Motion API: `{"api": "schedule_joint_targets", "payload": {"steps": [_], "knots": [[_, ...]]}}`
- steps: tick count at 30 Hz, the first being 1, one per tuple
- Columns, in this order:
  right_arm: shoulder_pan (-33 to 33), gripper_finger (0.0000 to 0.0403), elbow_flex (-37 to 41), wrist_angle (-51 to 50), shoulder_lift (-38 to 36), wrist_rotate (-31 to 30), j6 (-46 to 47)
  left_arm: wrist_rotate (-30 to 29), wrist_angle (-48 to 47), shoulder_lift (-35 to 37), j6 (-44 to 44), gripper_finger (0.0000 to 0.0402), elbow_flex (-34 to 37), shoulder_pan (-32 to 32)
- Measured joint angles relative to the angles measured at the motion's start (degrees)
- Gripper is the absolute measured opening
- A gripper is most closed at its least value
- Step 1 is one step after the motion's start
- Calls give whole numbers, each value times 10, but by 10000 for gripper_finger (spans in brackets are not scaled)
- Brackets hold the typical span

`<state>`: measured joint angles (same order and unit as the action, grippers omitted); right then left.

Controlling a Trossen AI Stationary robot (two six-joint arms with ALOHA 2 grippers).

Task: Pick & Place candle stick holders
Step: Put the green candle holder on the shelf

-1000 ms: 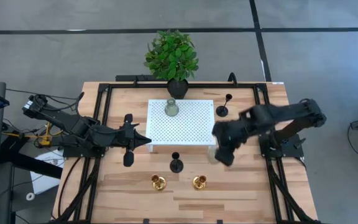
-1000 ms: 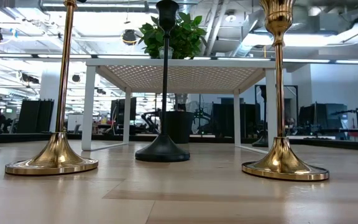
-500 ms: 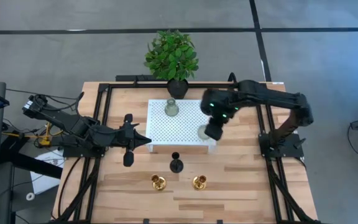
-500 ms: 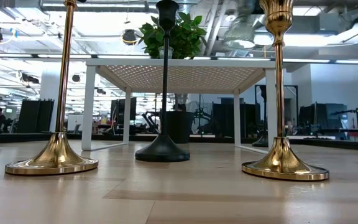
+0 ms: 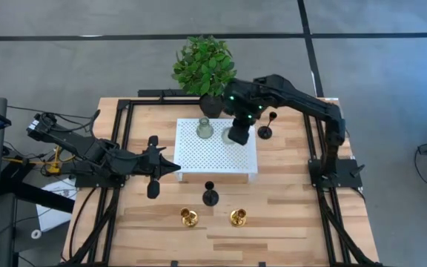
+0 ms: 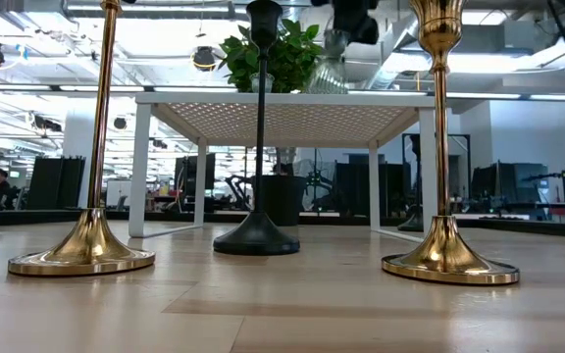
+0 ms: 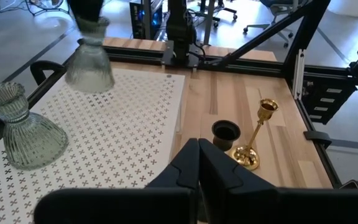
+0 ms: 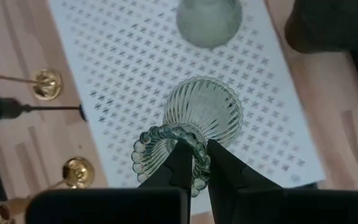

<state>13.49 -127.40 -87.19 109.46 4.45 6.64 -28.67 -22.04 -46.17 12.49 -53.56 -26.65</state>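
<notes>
My right gripper (image 5: 236, 135) is over the white perforated platform (image 5: 199, 159), shut on a grey-green ribbed holder (image 8: 204, 112), which also shows in the low view (image 6: 330, 74). The second grey-green holder (image 5: 204, 129) stands on its base on the platform, to the left of it. One black holder (image 5: 265, 132) stands on the table right of the platform and one (image 5: 210, 196) in front of it. Two gold holders (image 5: 189, 217) (image 5: 237, 217) stand near the front. My left gripper (image 5: 165, 167) is shut and empty by the platform's near left corner. My right gripper holds the grey-green holder by its scalloped top rim (image 8: 191, 140), pinched between the two fingers, one inside the mouth and one outside. The fingers come from above, pointing down. The holder hangs upright below them, its base close over the platform top; whether it touches, I cannot tell.
A green plant in a black pot (image 5: 204, 67) stands just behind the platform's far edge. A black frame (image 5: 124, 133) runs along the table's sides. Bare wood lies left and right of the gold holders at the front.
My right gripper has carried the grey-green holder from in the air by the platform's near right corner toward the far edge and the left, and down. It is now over the platform's far right part. The holder has stayed upright in the hold.
</notes>
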Motion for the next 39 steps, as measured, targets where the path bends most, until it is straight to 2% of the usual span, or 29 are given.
{"api": "schedule_joint_targets", "payload": {"steps": [15, 25, 36, 39], "knots": [[50, 14, -4, -3, 16, -12, -40, 0, 0, 0, 0, 3, 0, 0], [39, 14, -3, -13, 50, 2, -60, 0, 0, 0, 0, 3, 0, 0], [39, 14, -4, -6, 52, -2, -67, 0, 0, 0, 0, 3, 0, 0], [39, 39, -4, -4, 52, -5, -67, 0, 0, 0, 0, 3, 0, 0]]}}
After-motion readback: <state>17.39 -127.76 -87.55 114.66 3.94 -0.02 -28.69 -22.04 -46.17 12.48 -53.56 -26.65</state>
